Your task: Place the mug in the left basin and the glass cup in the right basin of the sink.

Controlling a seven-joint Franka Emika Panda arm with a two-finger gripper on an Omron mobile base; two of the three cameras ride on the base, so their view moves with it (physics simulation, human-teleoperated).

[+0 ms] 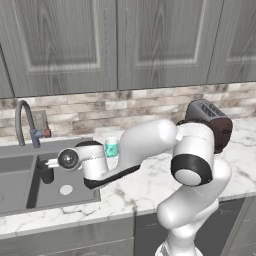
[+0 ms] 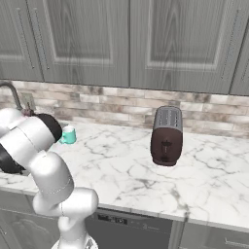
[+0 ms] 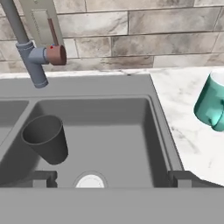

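Glass cup (image 3: 44, 139) stands in sink's (image 3: 109, 89) right basin, left of its drain (image 3: 89, 181); mug (image 3: 211, 108) on counter (image 3: 186, 144) right of sink, faucet (image 3: 27, 48) behind, toaster (image 1: 210, 123) farther right.
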